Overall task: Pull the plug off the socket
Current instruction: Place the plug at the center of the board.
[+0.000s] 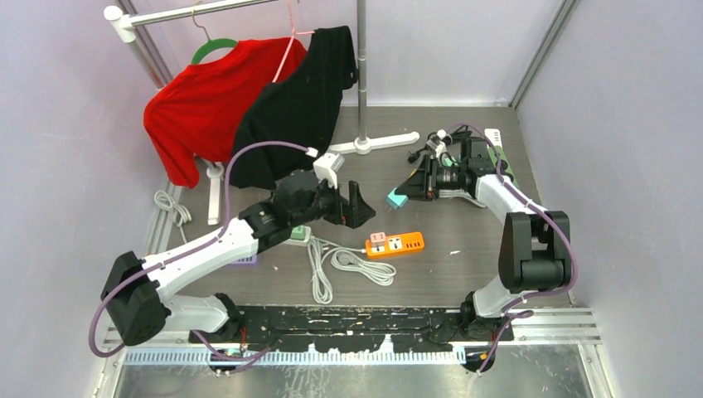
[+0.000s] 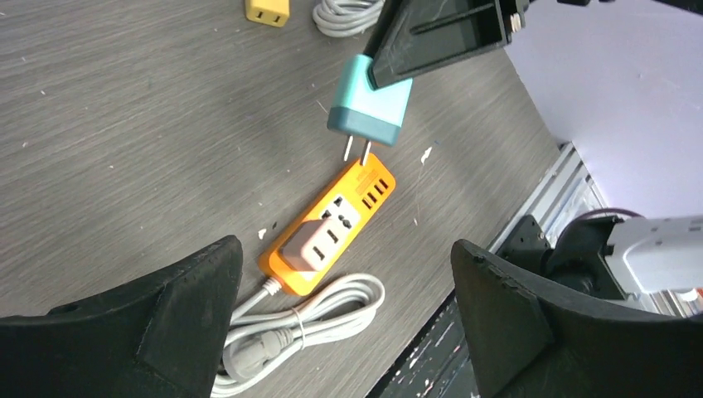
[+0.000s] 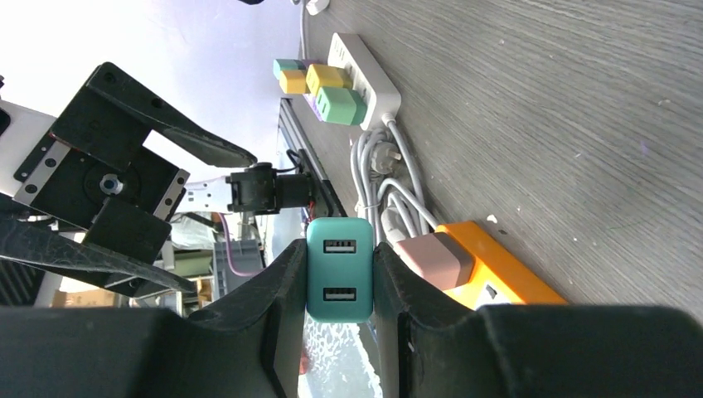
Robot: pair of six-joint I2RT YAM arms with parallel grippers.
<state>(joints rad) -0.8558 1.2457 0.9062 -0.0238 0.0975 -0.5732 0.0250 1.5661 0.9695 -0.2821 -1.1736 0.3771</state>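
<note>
At the left, a white strip [image 3: 365, 70] lies on the counter [image 1: 464, 249] with yellow and green plugs seated in its sockets. There is no bin or box by the work; the strips' sockets are the only holders.

The left pincer [image 1: 346, 207] hangs spread wide above the orange strip [image 2: 327, 232], pinching nothing. That strip lies flat on the counter. A pink plug [image 2: 311, 247] sits in the socket at its cord end, and the other sockets that show are bare.

The teal plug [image 2: 369, 104] is already out. Its two prongs hang in the air well above the counter, touching nothing. The right pincer [image 3: 338, 249] is pressed onto the plug's two sides, with its USB face towards the wrist camera.

So the pull itself looks done for this plug, and the step in hand is the hand-over to the left pincer. I judge the next move calls for the right arm to hold still while the left pincer takes the plug. If the pink plug is also meant, the right pincer will then be free to pin the strip down first.
</note>
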